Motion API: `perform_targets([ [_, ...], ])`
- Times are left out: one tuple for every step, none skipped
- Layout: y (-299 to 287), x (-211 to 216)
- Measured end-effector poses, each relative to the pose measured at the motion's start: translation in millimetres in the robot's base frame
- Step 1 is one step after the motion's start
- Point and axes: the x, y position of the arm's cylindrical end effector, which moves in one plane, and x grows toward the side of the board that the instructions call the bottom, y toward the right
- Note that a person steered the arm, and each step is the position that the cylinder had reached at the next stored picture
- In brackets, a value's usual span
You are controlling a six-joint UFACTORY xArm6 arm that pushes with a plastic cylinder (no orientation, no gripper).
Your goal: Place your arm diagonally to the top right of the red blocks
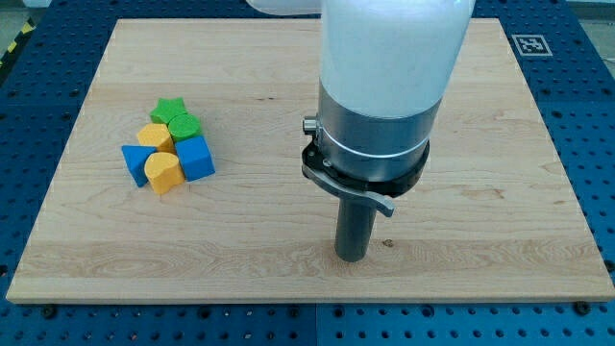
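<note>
I see no red block in the camera view; the wide arm body (384, 86) hides part of the board's middle and top. My tip (351, 258) rests on the wooden board (480, 240), right of centre toward the view's bottom. It is far to the right of a tight cluster of blocks at the view's left and touches none of them. The cluster holds a green star (170, 109), a rounded green block (184, 127), a yellow block (154, 136), a blue cube (196, 158), a blue triangular block (134, 160) and a rounded yellow block (163, 172).
The board lies on a blue perforated table (29, 115). A black-and-white marker tag (531, 44) sits at the board's top right corner.
</note>
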Motion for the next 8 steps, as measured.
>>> perform_targets([
  [0,0],
  [31,-3],
  [81,-3],
  [117,-3],
  [132,-25],
  [148,-75],
  [124,-100],
  [116,-109],
])
